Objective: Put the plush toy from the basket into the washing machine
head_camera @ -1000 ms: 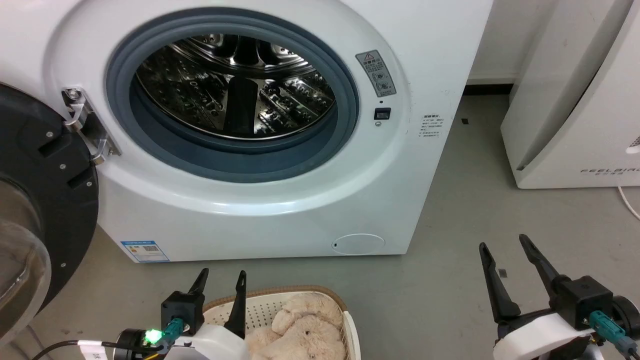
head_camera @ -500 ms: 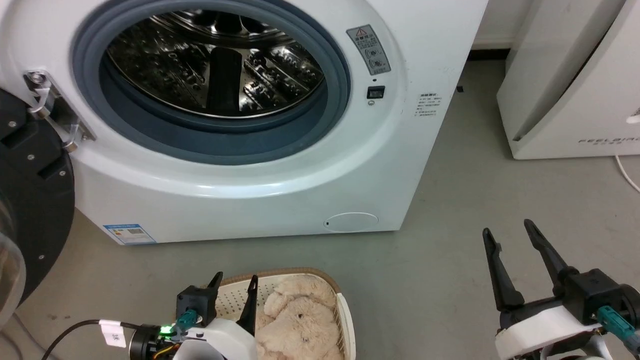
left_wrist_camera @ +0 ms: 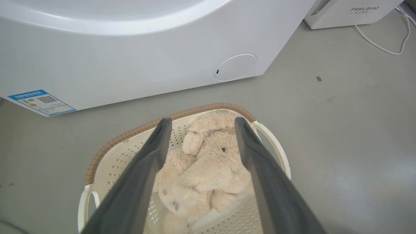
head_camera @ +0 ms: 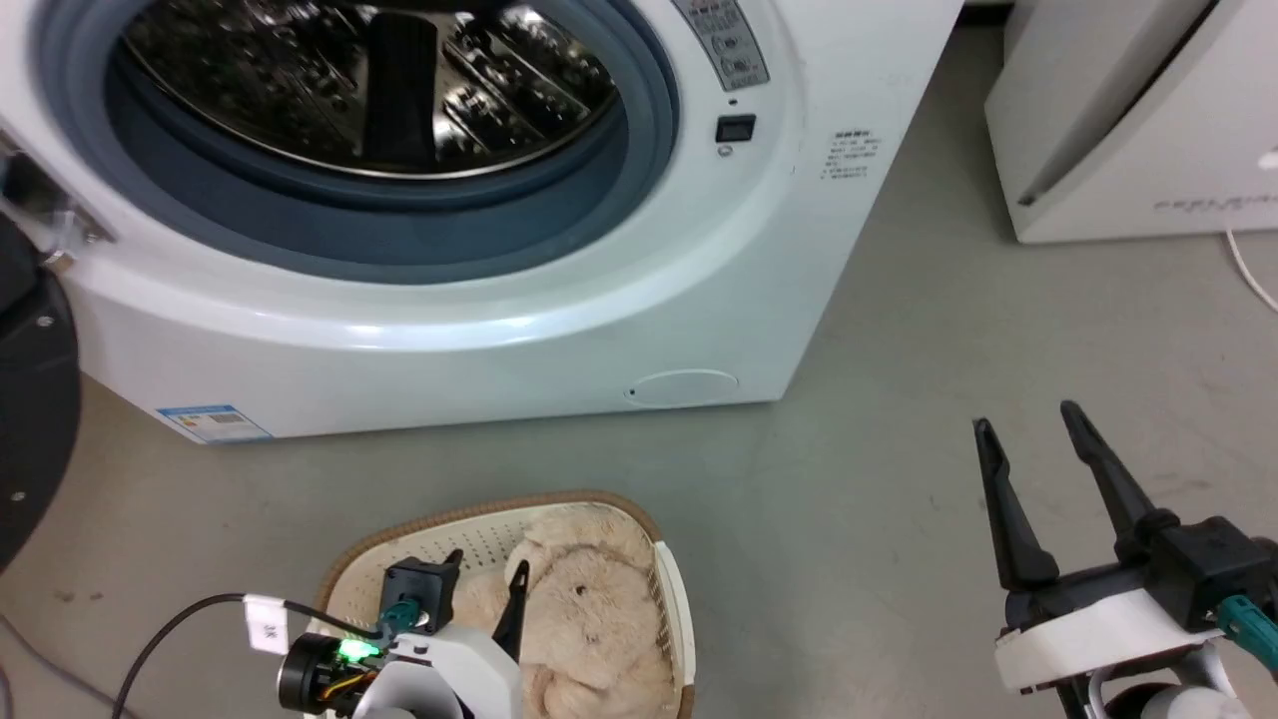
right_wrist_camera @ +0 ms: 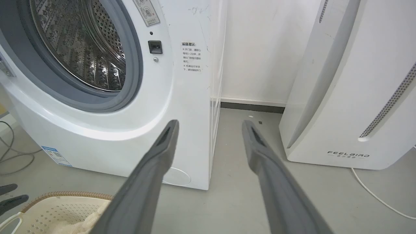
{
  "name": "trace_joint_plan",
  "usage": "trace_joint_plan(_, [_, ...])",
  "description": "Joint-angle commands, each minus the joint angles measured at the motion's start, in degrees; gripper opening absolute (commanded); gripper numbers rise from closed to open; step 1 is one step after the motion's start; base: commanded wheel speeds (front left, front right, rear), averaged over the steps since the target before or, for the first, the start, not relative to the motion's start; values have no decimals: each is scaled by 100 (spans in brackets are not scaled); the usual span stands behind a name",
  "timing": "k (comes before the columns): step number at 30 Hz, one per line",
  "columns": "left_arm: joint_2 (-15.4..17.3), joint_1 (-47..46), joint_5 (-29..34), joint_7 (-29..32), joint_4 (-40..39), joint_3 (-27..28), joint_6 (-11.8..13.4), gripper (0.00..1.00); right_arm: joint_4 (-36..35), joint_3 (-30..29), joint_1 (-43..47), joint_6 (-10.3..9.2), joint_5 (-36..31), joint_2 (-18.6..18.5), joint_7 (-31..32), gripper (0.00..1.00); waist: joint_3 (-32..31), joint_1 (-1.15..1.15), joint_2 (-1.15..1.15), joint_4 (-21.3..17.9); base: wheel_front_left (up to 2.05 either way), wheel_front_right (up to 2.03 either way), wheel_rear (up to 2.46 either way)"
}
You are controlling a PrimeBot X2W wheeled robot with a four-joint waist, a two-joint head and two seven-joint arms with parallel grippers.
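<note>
Head view first: the fluffy cream-beige plush toy (head_camera: 589,609) is lying in the cream perforated plastic basket (head_camera: 479,511) with the brown braided rim. The basket sits on the grey floor (head_camera: 879,519) right in front of the big white front-loading washing machine (head_camera: 599,300). Its black-framed door (head_camera: 30,419) stands open at the left, and what I can see of the shiny steel drum (head_camera: 519,90) looks empty. The left gripper (head_camera: 487,561) hangs over the basket's left half, just beside the toy. The right gripper (head_camera: 1026,417) is well apart over bare floor, fingers spread with nothing in them.

Left wrist view: the two dark fingers (left_wrist_camera: 152,156) are spread wide and frame the toy's head and body, not touching it as far as I can tell. So I'd say the step is the reach down for the grab. To do it well, go straight down and keep the spread until both fingers are past the fluff. Then close across the thick middle, not an ear or a stubby limb. Stay off the basket wall and its white handle (left_wrist_camera: 275,143), or the basket may lift too.

Right wrist view: fingers wide and empty, pointing at the gap between the washing machine and a white slanted appliance (right_wrist_camera: 341,97).

Count: one toy, one basket, one washing machine, one slanted appliance, two grippers with two fingers each.
</note>
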Motion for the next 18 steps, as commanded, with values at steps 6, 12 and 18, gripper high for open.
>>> trace_joint_plan(6, [111, -430, -89, -54, 720, -331, -68, 100, -108, -21, -197, -3, 103, -1, -136, 100, 379, 0, 0, -161, 0, 0, 0])
trace_joint_plan(12, [252, -736, -200, 79, 1180, -670, -106, 100, -163, -45, -274, -4, 164, -1, -208, 100, 686, 0, 0, -265, 0, 0, 0])
trace_joint_plan(18, [433, -1097, -343, 275, 1605, -925, -143, 100, -230, -69, -355, -4, 229, -1, -279, 100, 1022, 0, 0, -360, 0, 0, 0])
